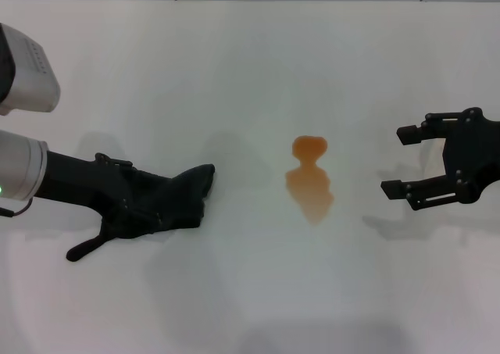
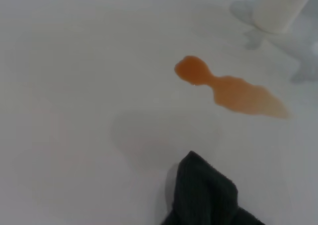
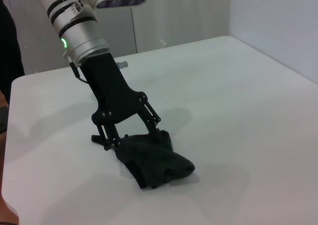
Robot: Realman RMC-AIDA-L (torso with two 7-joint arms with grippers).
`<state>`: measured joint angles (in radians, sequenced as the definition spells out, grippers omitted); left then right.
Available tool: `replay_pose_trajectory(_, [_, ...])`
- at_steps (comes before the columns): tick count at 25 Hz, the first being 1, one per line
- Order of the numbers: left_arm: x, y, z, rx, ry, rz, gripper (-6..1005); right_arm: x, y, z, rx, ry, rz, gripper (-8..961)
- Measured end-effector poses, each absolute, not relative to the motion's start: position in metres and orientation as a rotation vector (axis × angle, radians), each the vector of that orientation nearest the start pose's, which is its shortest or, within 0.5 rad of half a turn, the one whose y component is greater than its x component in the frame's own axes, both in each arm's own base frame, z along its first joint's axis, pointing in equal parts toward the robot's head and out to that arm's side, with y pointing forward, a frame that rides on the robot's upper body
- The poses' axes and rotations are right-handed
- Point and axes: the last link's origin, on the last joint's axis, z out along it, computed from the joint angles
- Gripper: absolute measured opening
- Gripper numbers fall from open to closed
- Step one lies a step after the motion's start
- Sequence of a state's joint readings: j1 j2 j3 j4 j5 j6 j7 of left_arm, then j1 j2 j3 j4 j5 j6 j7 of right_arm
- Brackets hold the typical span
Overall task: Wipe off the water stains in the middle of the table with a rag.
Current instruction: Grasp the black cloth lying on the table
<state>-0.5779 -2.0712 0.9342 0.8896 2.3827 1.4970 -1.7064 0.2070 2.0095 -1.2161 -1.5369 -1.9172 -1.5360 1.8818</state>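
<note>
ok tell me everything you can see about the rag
The rag is a soft, dark charcoal cloth, crumpled into an uneven, glove-like lump with one corner poking toward the orange puddle. It lies on the white table on the robot's left, clear of the puddle with bare tabletop between them. The left gripper is down on it, fingers at its near end. The right gripper is far from it, on the other side of the puddle.

Amber water stains [image 1: 310, 179] beside black rag [image 1: 176, 202]
</note>
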Motion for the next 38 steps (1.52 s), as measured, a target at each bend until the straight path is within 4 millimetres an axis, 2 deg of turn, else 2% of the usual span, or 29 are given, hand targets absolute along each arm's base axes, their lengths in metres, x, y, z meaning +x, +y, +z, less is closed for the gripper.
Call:
replay_pose_trajectory(10, [-0.268,0.340,-0.004,-2.886,-0.705,0.059,840,0.203,0.295,0.061,-2.789,0.387,0.272,846])
replay_pose_trajectory(22, [-0.275,0.345,0.003,-2.818,-0.751,0.021,816,0.204,0.295,0.062,-2.783,0.392,0.274,847])
replay_pose_trajectory(28, [-0.279,0.343,-0.006,-2.826,-0.778,0.028,641,0.203,0.295,0.062,-2.785,0.393,0.276,846])
replay_pose_trajectory(38, [-0.283,0.346,-0.007,-2.793,-0.787,0.019,526,0.201,0.294,0.062,-2.790,0.395,0.295,847])
